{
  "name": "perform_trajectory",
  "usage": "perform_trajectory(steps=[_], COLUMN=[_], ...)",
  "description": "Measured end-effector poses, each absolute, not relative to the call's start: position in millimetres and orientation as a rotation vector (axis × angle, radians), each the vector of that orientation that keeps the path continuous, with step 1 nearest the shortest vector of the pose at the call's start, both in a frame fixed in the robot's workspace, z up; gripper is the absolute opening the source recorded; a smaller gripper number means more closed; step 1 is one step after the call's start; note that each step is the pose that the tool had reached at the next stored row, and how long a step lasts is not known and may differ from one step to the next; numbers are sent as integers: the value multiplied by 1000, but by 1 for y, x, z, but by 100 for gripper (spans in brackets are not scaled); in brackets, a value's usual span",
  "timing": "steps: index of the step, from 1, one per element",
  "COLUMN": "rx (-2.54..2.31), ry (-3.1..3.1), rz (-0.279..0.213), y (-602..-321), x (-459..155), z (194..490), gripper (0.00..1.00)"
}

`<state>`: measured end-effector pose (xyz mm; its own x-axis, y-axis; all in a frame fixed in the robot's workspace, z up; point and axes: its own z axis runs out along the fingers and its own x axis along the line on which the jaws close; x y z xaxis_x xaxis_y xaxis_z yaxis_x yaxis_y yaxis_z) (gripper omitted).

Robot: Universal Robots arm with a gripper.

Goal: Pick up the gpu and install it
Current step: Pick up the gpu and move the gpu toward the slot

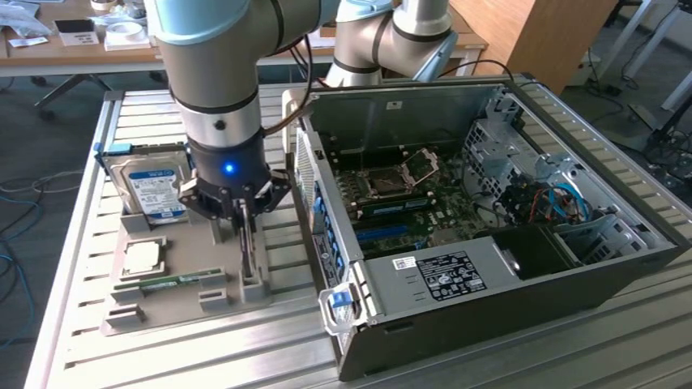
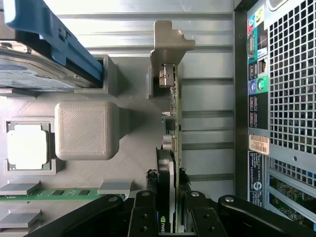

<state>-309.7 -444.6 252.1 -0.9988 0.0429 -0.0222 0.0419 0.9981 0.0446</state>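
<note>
The gpu (image 2: 171, 123) stands on its long edge in a slot of the grey holder tray (image 1: 178, 304), its silver end bracket (image 2: 168, 44) at the far end. In the exterior view the gpu (image 1: 249, 253) is a thin dark upright card just to the left of the open computer case (image 1: 605, 267). My gripper (image 1: 245, 212) comes straight down onto its top edge. In the wrist view my gripper (image 2: 168, 217) has a black finger (image 2: 144, 210) pressed on each side of the card, shut on it. The card's lower edge still sits in the holder.
On the same tray are a silver hard drive with a blue label (image 1: 151, 190), a square processor (image 1: 143, 258) and a green memory stick (image 1: 173, 282). The case's perforated rear panel (image 2: 291, 98) is close beside the gpu. The motherboard (image 1: 416, 203) lies exposed inside the case.
</note>
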Motion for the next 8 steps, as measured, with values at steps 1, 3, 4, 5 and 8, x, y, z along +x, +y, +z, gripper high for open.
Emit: perform_trajectory(steps=[1, 3, 4, 5, 8], rx=[66, 67, 67, 67, 67], ry=[3117, 3117, 3117, 3117, 3117], rz=[69, 69, 69, 69, 69], y=[-445, -445, -445, -445, -445], x=[-310, -310, -310, -310, -310], z=[254, 256, 257, 258, 259], gripper=[27, 27, 27, 27, 27])
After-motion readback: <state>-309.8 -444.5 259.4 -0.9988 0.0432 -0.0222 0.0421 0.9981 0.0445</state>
